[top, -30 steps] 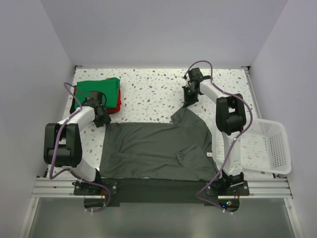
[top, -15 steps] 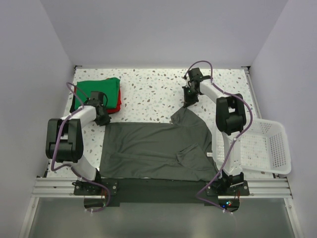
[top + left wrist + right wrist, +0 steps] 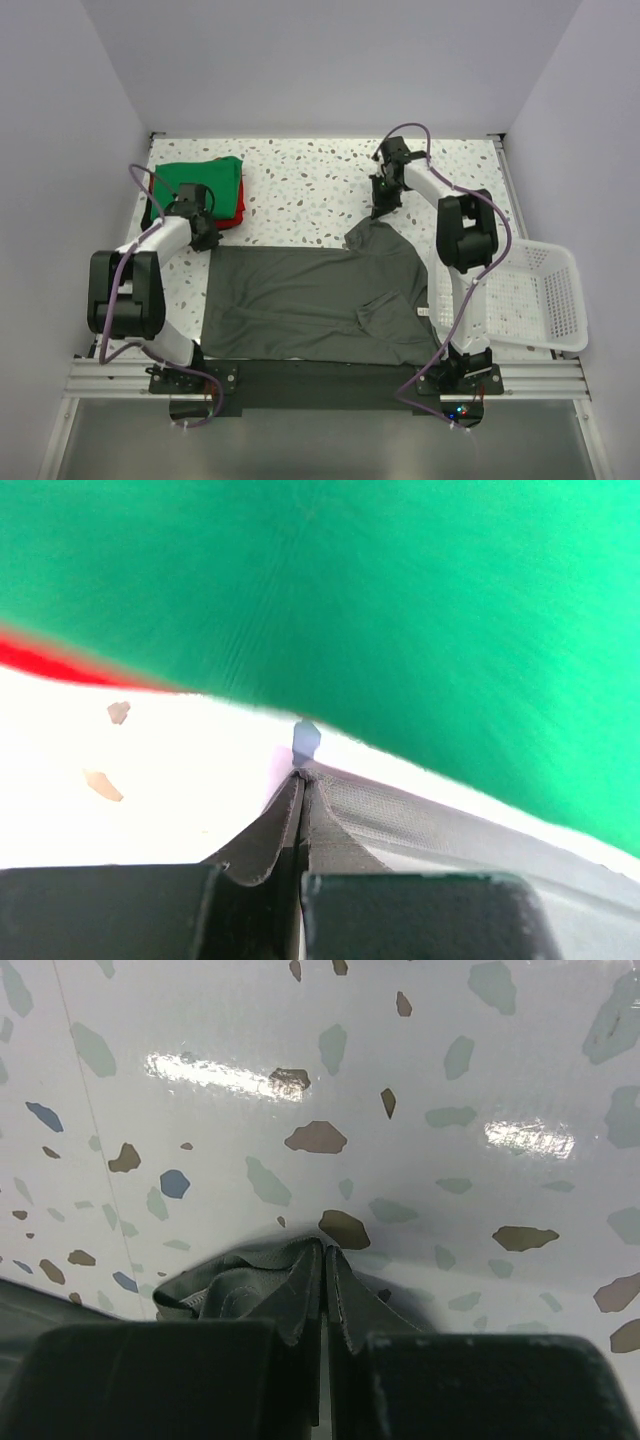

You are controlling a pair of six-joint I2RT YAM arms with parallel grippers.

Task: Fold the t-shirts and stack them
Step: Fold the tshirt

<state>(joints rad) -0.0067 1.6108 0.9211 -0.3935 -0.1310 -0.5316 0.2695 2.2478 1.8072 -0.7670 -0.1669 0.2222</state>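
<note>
Left wrist view: my left fingers [image 3: 110,910] are clenched on a thin edge of the charcoal t-shirt [image 3: 400,820], and only a narrow lip of cloth shows between them. The folded green t-shirt [image 3: 400,600] fills the view just beyond. The red t-shirt [image 3: 40,660] peeks out beneath it, and a strip of bare desk [image 3: 150,770] lies between. My worry is that so shallow a bite could slip out once I pull. Any drift to the far side or the left would also shove into that finished stack and rumple it.

Right wrist view: my right fingers [image 3: 150,1380] are clamped on a bunched wad of the same charcoal cloth, low against the speckled desk. I think more than one layer is caught, though the folds are too crumpled to be sure. If so, lifting would drag a hidden layer along and crease the fold.

Top view: the charcoal t-shirt lies spread across the near middle of the desk. Its far left corner is at my left fingers, and its far right part rises to a peak at my right fingers. The green-on-red stack sits at the far left, and a white basket [image 3: 560,300] hangs off the right side. The two grips are not level, the right one being farther away. Carrying both toward me at one pace would likely lay a skewed fold. A sleeve flap on the right part of the shirt could also get trapped inside.
</note>
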